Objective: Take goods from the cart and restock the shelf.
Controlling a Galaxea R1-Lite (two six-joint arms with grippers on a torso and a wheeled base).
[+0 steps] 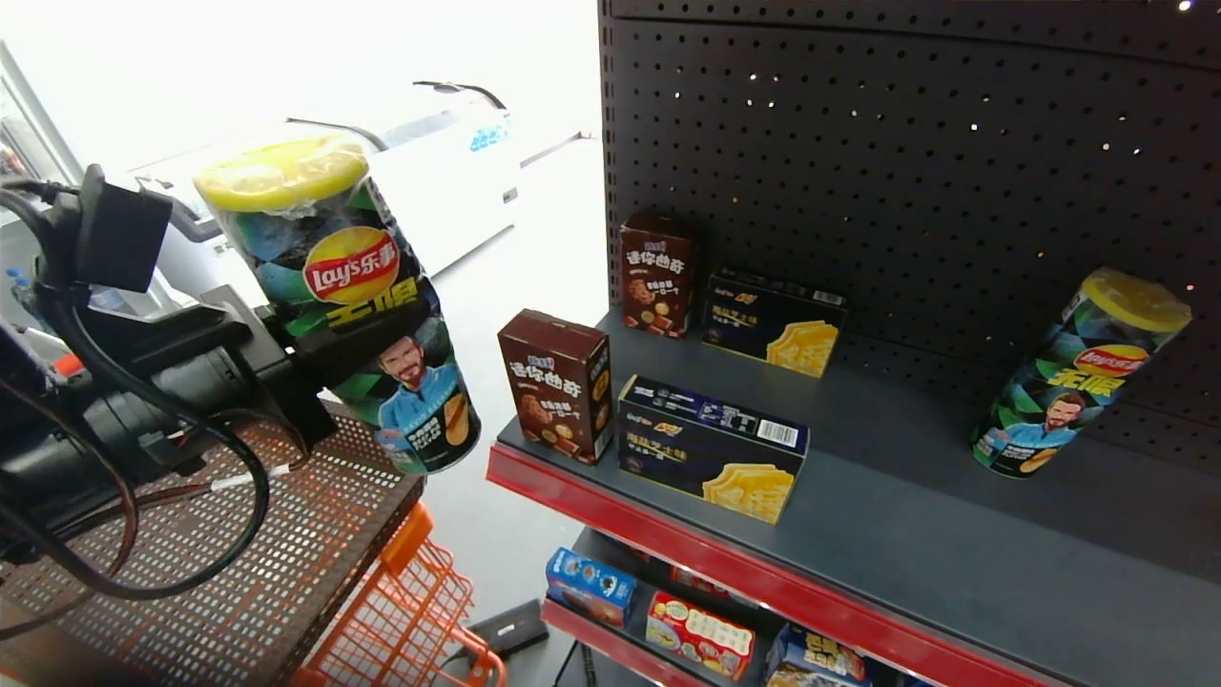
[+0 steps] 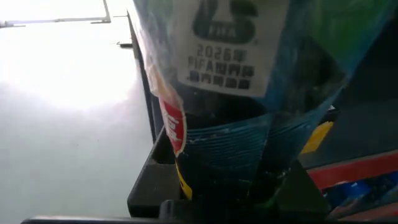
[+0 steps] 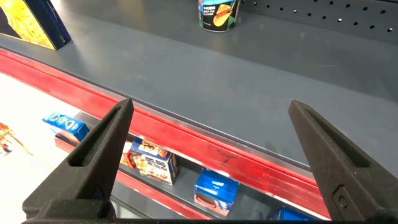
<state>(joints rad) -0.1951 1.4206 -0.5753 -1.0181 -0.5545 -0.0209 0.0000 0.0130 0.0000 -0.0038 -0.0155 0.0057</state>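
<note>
The left hand (image 1: 358,343) pinches a chip can (image 1: 329,267) above the cart (image 1: 286,572), left of the shelf (image 1: 906,544). The right hand (image 3: 211,107) is spread before the shelf's red front edge. Boxes (image 1: 558,382) stand at the shelf's left end. A second chip can (image 1: 1078,377) stands by its back panel.

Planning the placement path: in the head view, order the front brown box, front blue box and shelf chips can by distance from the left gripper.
From the left gripper:
1. Front brown box, left front corner of the shelf.
2. Front blue box, just right of it.
3. Shelf chips can, far right, by the back panel.
</note>
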